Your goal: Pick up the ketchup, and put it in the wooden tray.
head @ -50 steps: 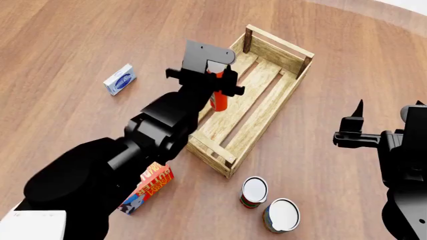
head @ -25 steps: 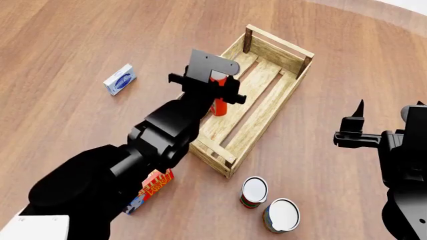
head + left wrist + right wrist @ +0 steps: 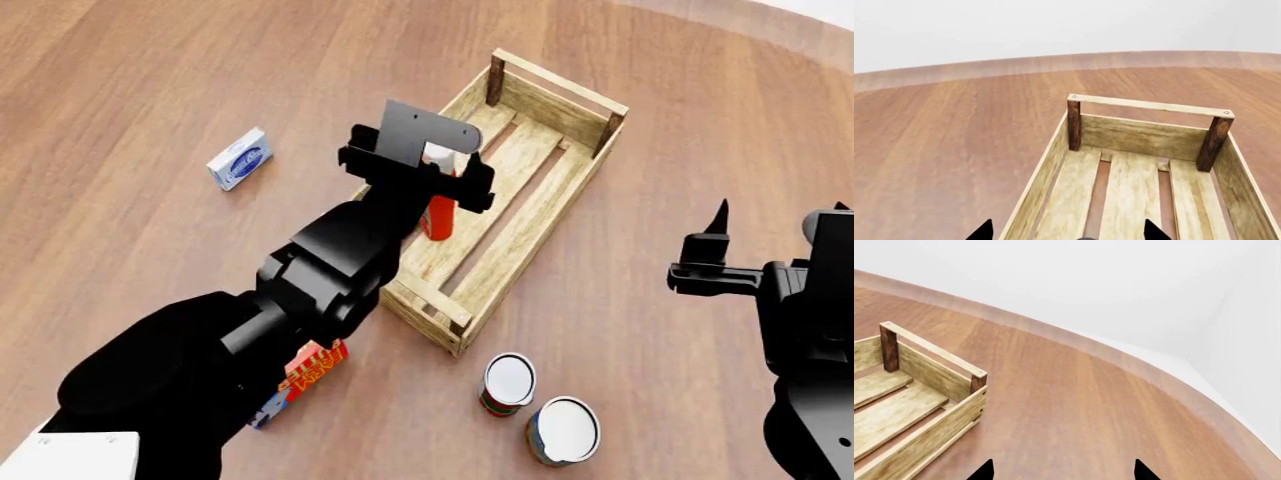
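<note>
— What sort of place is this?
— A bare simulated test space: one round brown wood-grain tabletop (image 3: 120,90) under a featureless white backdrop (image 3: 1121,285).
— Any furnishing?
— Only groceries, like 2 small tin cans (image 3: 509,383), beside a light slatted wooden crate (image 3: 514,240).
</note>
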